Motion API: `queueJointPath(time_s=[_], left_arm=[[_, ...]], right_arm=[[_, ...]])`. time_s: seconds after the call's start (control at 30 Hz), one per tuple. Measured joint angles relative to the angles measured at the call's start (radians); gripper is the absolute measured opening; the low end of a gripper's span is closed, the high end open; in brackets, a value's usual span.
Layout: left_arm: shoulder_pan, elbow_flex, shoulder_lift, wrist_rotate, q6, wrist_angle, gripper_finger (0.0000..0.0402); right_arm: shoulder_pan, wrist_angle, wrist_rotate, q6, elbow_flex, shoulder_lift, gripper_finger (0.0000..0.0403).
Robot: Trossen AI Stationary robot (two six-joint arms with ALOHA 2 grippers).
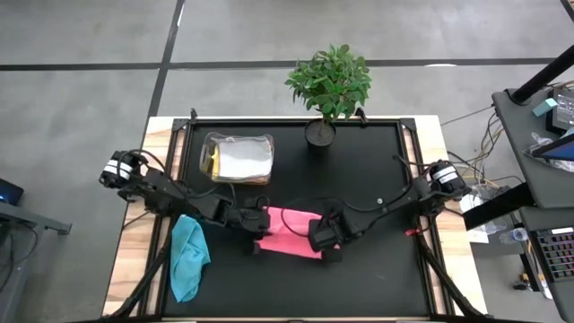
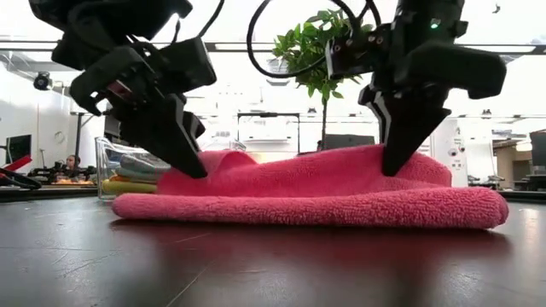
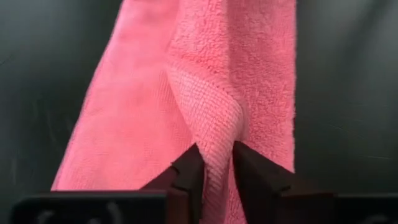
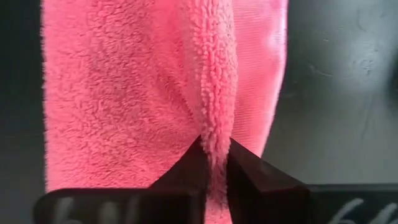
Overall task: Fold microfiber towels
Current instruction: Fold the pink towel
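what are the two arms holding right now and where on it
Both hold the pink towel: the left end effector and the right end effector each pinch a raised fold of cloth at opposite ends.

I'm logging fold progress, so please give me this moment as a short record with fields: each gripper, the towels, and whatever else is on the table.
left gripper: shut on a raised pinch of the pink towel
right gripper: shut on a pinch of the same towel
pink towel: folded over, lying on the table between both arms
teal towel: crumpled, apart at the left edge
clear box: holds stacked towels
potted plant: at the far edge
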Motion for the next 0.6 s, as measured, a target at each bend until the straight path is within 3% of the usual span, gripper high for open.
queueJointPath(time_s=[0.2,0.33,0.5,0.6], left_arm=[[0.005,0.000,-0.003,-0.009,-0.007,-0.085,0.0131],[0.005,0.000,-0.015,-0.075,0.042,-0.117,0.0157],[-0.003,0.015,-0.034,-0.146,0.253,-0.111,0.0164],[-0.008,0.017,-0.034,-0.218,0.284,-0.112,0.0164]], right_arm=[[-0.045,-0.023,0.001,-0.037,-0.001,0.000,0.0094],[-0.067,-0.095,0.023,-0.058,-0.001,-0.012,0.0128],[-0.080,-0.123,0.046,-0.067,-0.001,-0.040,0.0136],[-0.070,-0.133,0.045,-0.036,-0.002,-0.059,0.0136]])
